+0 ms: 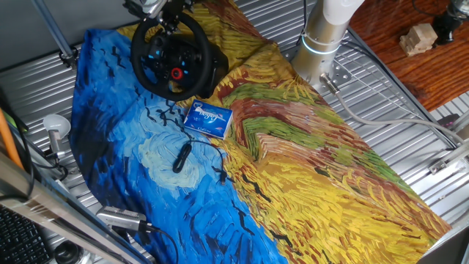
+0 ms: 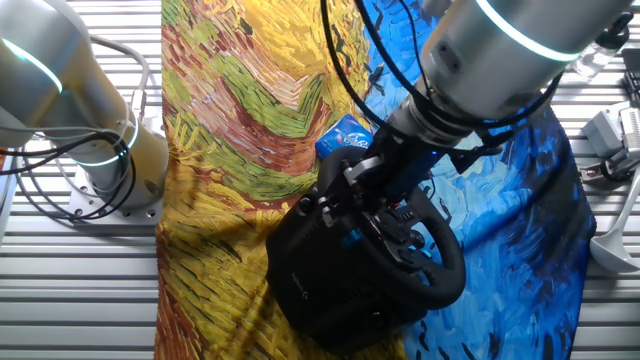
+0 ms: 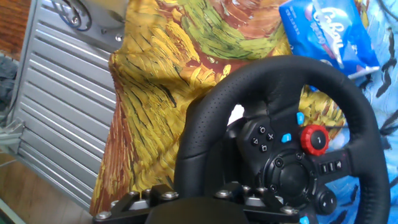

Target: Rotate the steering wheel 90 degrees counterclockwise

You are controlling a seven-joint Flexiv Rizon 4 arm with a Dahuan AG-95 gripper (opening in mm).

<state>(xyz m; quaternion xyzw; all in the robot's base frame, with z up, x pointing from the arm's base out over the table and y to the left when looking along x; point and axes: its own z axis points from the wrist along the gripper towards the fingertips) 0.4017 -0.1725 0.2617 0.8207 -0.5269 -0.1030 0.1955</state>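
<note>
White cursive lettering on the blue packet point(image 3: 328, 34), not clearly readable, small symbol marks on the steering wheel point(image 3: 283, 143) buttons, too small to be read

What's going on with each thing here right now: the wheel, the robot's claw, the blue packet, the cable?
steering wheel: upright on its base, tilted, red knob toward the upper right of the hub in the hand view.
gripper: at the wheel's top rim; about half open.
blue packet: lying flat on the cloth, closed, untouched.
black cable: loose on the cloth, unplugged.

Fixed views oppose; hand view close; all share steering wheel point(image 1: 174, 57).
</note>
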